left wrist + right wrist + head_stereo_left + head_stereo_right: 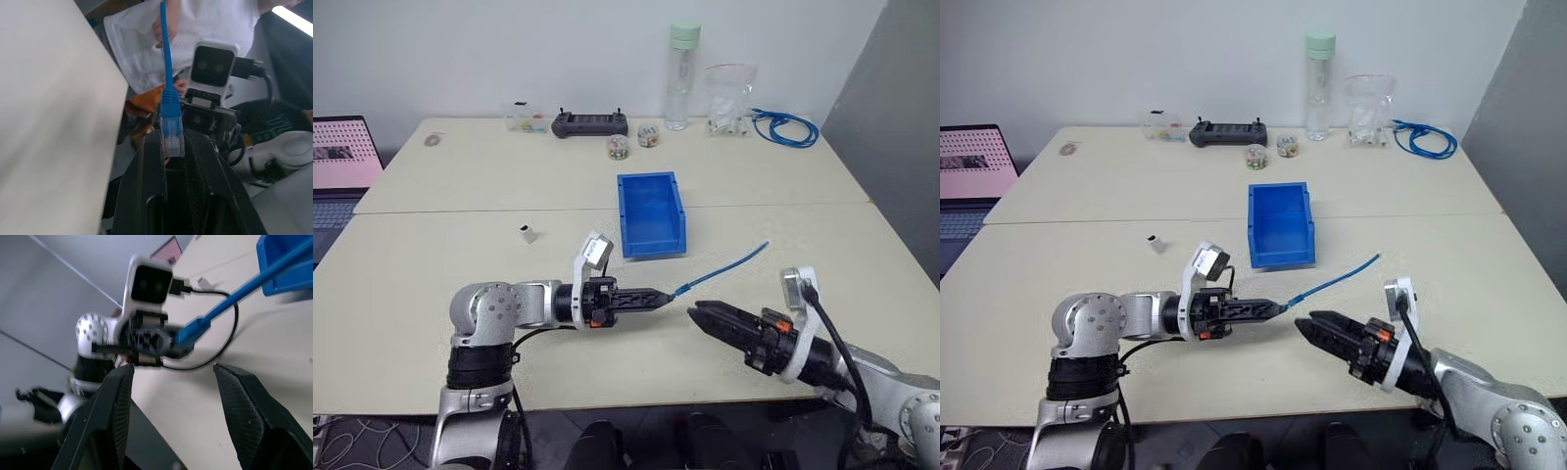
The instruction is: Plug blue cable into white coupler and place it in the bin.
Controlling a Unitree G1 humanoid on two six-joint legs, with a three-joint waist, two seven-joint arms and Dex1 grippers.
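My left gripper (664, 294) points level toward the right and is shut on the clear plug end of the blue cable (724, 267). The cable slants up and away over the table toward the right. In the left wrist view the plug (172, 134) sits pinched between the black fingers. My right gripper (697, 311) faces the left one from a short way off. It is open with nothing between its fingers (115, 401). The white coupler (527, 233) lies on the table, left of the bin (651, 211) and away from both grippers. The blue bin is empty.
Along the table's far edge stand a clear bottle (683, 73), a plastic bag (729, 98), a coiled blue cable bundle (786, 127), a black controller (590, 123) and small round clear tubs. A laptop (337, 166) sits at far left. A person in a white shirt (195, 24) appears in the left wrist view.
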